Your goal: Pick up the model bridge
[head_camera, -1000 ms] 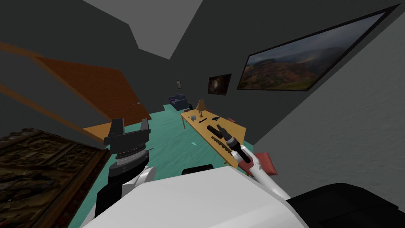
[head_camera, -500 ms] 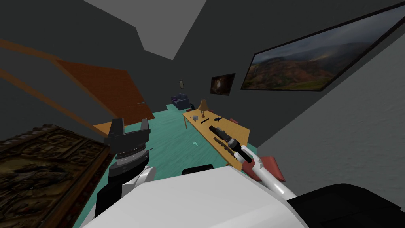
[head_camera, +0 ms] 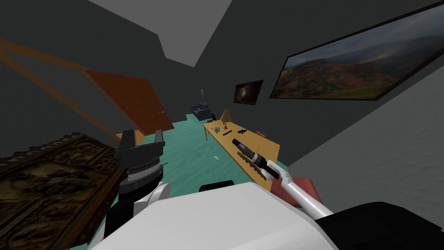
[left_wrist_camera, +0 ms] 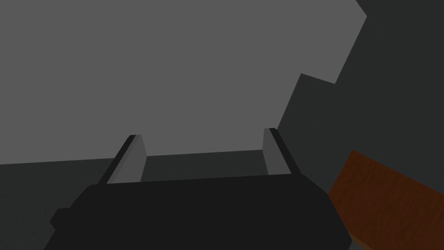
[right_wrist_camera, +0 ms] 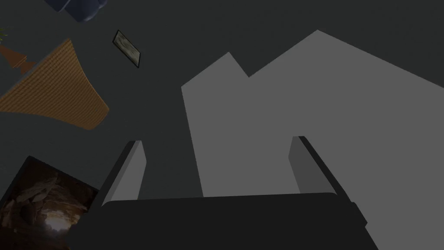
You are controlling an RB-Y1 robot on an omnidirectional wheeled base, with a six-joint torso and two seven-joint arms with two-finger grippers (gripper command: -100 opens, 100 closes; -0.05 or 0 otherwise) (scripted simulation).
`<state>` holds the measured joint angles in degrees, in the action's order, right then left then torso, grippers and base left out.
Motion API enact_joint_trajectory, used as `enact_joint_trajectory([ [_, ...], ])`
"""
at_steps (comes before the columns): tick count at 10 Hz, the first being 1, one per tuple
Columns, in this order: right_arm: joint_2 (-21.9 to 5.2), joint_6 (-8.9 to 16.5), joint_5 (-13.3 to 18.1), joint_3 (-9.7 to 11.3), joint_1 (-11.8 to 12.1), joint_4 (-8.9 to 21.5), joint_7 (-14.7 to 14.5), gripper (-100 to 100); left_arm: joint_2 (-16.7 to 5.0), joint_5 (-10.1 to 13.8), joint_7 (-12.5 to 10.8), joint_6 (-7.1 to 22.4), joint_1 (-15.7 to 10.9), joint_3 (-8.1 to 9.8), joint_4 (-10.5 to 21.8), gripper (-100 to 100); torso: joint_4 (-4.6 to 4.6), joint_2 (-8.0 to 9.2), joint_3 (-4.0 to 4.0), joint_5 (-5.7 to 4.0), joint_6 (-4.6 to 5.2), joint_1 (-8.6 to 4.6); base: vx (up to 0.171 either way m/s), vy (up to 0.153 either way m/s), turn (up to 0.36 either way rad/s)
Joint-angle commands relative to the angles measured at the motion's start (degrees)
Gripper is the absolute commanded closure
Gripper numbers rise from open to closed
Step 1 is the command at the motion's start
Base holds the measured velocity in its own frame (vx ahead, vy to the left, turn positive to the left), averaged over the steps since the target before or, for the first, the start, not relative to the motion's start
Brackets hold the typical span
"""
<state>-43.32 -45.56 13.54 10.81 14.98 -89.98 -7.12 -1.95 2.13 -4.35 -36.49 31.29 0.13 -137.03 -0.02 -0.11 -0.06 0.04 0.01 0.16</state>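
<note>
Model bridge [head_camera: 249,164], a long, dark brown strip with a toothed outline, lies flat on a long light wooden table [head_camera: 264,145], along the edge that faces the teal floor [head_camera: 190,152]. It sits just beside the right gripper's dark wrist, on the floor side of it and behind the fingertips, running nearly parallel to the forearm. I cannot tell whether arm and bridge touch.

The right gripper [head_camera: 235,141] [right_wrist_camera: 217,141] reaches out above the tabletop, its two grey blades spread wide with nothing between them. It is aimed along the table and upward. Ahead of it stands a small lamp with a tan, flared shade [head_camera: 225,115] [right_wrist_camera: 56,95]. Near the lamp's foot are a small grey cube [head_camera: 217,129] and two small dark objects [head_camera: 241,130] that I cannot identify. Beyond the lamp a blue-grey box-like seat [head_camera: 202,110] stands on the floor. A dark framed picture [head_camera: 247,92] [right_wrist_camera: 39,204] hangs on the wall to the gripper's outer side.

The left gripper [head_camera: 143,135] [left_wrist_camera: 201,132] is raised close to the chest, well apart from the table, pointing up with its blades also spread and empty. An orange-brown wooden door [head_camera: 130,104] stands beyond it, and a dark carved wooden panel [head_camera: 52,186] lies to its outer side.
</note>
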Motion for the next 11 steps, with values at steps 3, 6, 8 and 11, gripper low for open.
enact_joint_trajectory([
  [3, -3.13, -0.08, 1.95, 2.09, -1.07, 5.53, -1.26, -100, 0.0, 0.0, 0.0, 0.0, 0.0, 0.0, 0.0, 0, 0.01, 0.07, 0.03, -0.02, 0.04, -0.09, 0.021, 0.023, 0.059],
  [6, -5.16, -0.08, 3.15, 3.4, -1.44, 10.08, -2.13, -100, 0.0, 0.0, 0.0, 0.0, 0.01, 0.0, 0.0, 0, -0.01, -0.04, -0.02, 0.01, 0.03, 0.0, 0.039, 0.037, 0.086],
  [8, -7.08, 0.03, 4.3, 4.73, -1.75, 12.19, -2.99, -100, 0.0, 0.0, 0.0, 0.0, 0.0, 0.0, 0.0, 0, 0.01, 0.03, 0.02, 0.01, 0.02, 0.02, 0.03, 0.04, 0.087],
  [11, -8.9, 0.25, 5.4, 6.06, -1.99, 16.99, -3.86, -100, 0.0, 0.0, 0.0, 0.0, 0.0, 0.0, 0.0, 0, 0.01, 0.04, 0.02, -0.02, 0.01, -0.07, 0.025, 0.02, 0.059],
])
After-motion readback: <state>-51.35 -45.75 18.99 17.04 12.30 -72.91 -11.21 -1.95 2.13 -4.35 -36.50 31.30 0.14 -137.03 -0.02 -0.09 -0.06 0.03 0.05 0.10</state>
